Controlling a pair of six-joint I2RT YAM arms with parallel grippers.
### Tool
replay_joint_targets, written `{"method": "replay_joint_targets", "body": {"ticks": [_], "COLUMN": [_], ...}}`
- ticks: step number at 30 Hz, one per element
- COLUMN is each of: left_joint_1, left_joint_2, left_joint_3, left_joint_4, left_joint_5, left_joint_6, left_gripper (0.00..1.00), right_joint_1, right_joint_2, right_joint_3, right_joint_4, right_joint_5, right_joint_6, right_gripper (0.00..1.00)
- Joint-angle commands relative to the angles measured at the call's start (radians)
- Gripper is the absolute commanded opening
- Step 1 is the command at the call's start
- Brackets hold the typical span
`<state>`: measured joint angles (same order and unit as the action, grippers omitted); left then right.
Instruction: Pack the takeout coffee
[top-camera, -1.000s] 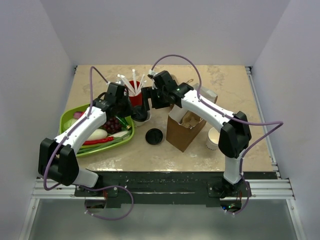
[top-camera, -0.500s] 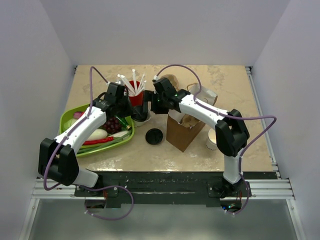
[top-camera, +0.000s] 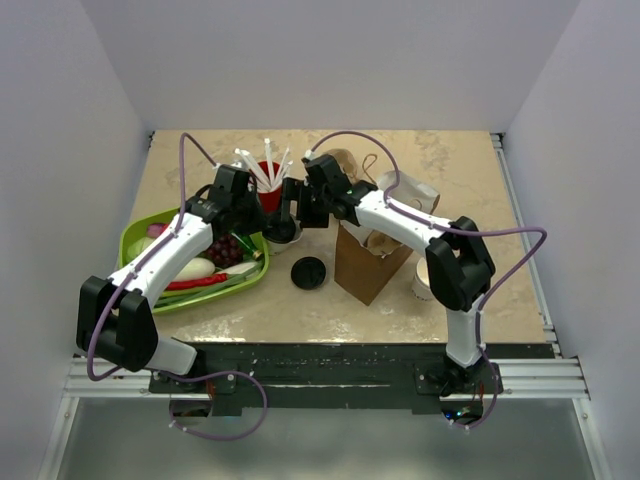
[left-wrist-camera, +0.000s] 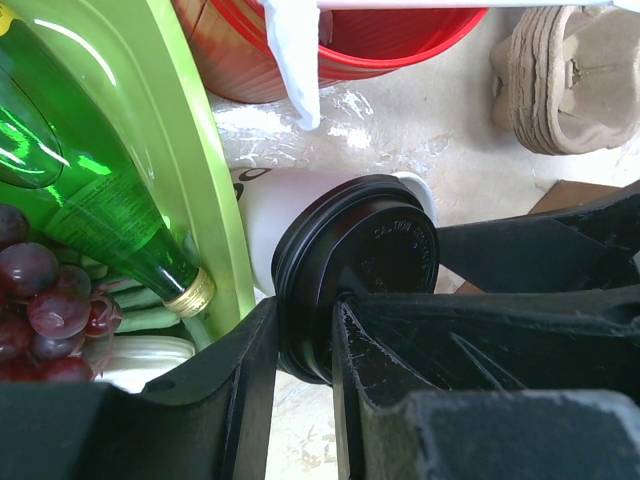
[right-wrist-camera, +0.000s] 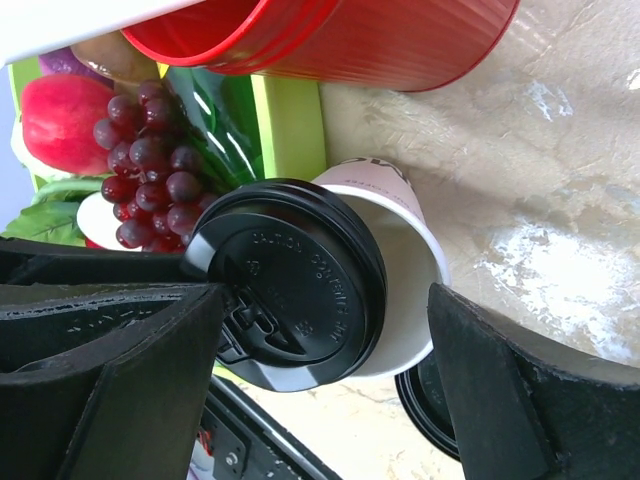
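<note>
I am pinching a black lid (left-wrist-camera: 355, 265) by the rim, off the open takeout coffee, with my left end effector (left-wrist-camera: 305, 330), whose fingers are drawn close on either side of that rim. My right end effector (right-wrist-camera: 325, 295) is standing spread wide, with one finger on each side of the cup and, as far as I can judge, neither touching it. The cup's mouth is open beneath the held lid. My right is the one placed to close across the body. The red cup (top-camera: 268, 182) is standing just beyond my fingertips, and the green tray (left-wrist-camera: 205, 190) is running just beside the cup on my left's outer side. The loose black lid (top-camera: 308, 272) is lying under my right. The brown paper bag (top-camera: 365, 265) is sitting behind my right wrist, beneath that forearm, which I judge is crowding its mouth.
</note>
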<state>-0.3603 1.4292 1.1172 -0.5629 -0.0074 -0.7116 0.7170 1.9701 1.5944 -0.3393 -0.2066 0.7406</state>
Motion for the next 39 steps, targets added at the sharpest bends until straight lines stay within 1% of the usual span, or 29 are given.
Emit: {"method": "replay_joint_targets", "body": {"ticks": [1,3,6,7,8,11,12,14,17,18,19,21,22,24,27,29,31,33,36,38,39], "left_joint_1": [0.012,0.012,0.012,0.012,0.012,0.012,0.012,0.014,0.012,0.012,0.012,0.012,0.012,0.014,0.014,0.012,0.012,0.014,0.014,0.014,0.014], "left_joint_2": [-0.001,0.000,0.003,0.004,0.005,0.004,0.001,-0.001,0.002,0.005,0.005,0.002,0.004,0.002,0.002,0.002,0.002,0.000,0.002,0.002,0.002], "left_joint_3": [0.004,0.004,0.001,0.003,0.003,0.003,0.003,0.001,0.001,0.003,0.003,0.006,0.006,0.009,0.007,0.007,0.006,0.006,0.004,0.004,0.006], "left_joint_4": [-0.034,-0.034,-0.040,-0.043,-0.045,-0.048,-0.048,-0.048,-0.049,-0.049,-0.049,-0.049,-0.049,-0.051,-0.049,-0.049,-0.051,-0.049,-0.049,-0.049,-0.049], "left_joint_5": [-0.025,-0.026,-0.058,-0.060,-0.062,-0.066,-0.072,-0.072,-0.075,-0.077,-0.075,-0.075,-0.075,-0.075,-0.074,-0.071,-0.072,-0.071,-0.071,-0.072,-0.069], "left_joint_6": [0.041,0.041,0.035,0.037,0.035,0.035,0.037,0.037,0.037,0.038,0.040,0.041,0.043,0.044,0.046,0.047,0.047,0.047,0.047,0.047,0.049], "left_gripper": [0.13,0.13,0.13,0.13,0.13,0.13,0.13,0.13,0.13,0.13,0.13,0.13,0.13,0.13,0.13,0.13,0.13,0.12,0.13,0.13,0.13], "right_joint_1": [-0.007,-0.007,-0.005,-0.007,-0.005,-0.005,-0.007,-0.007,-0.005,-0.005,-0.007,-0.007,-0.004,-0.002,-0.004,0.004,0.013,0.016,0.016,0.024,0.027], "right_joint_2": [-0.016,-0.033,-0.062,-0.069,-0.071,-0.096,-0.105,-0.135,-0.143,-0.142,-0.136,-0.111,-0.099,-0.056,-0.008,-0.001,0.016,0.041,0.052,0.058,0.061], "right_joint_3": [0.001,-0.002,-0.034,-0.040,-0.037,-0.042,-0.047,-0.066,-0.061,-0.054,-0.050,-0.030,-0.016,0.031,0.093,0.096,0.113,0.136,0.148,0.147,0.148], "right_joint_4": [-0.020,0.000,0.080,0.089,0.088,0.046,0.024,0.022,-0.004,-0.035,-0.047,-0.061,-0.073,-0.121,-0.171,-0.141,-0.144,-0.190,-0.204,-0.201,-0.199], "right_joint_5": [0.059,0.075,0.046,0.026,0.038,0.108,0.183,0.235,0.320,0.337,0.351,0.329,0.291,0.274,0.251,0.210,0.210,0.214,0.210,0.210,0.179], "right_joint_6": [-0.017,-0.030,-0.049,-0.053,-0.059,-0.075,-0.076,-0.087,-0.124,-0.135,-0.142,-0.171,-0.179,-0.202,-0.236,-0.248,-0.250,-0.256,-0.257,-0.260,-0.262], "right_gripper": [0.87,0.87,0.86,0.86,0.86,0.86,0.85,0.84,0.80,0.75,0.73,0.69,0.68,0.61,0.59,0.58,0.58,0.57,0.50,0.49,0.49]}}
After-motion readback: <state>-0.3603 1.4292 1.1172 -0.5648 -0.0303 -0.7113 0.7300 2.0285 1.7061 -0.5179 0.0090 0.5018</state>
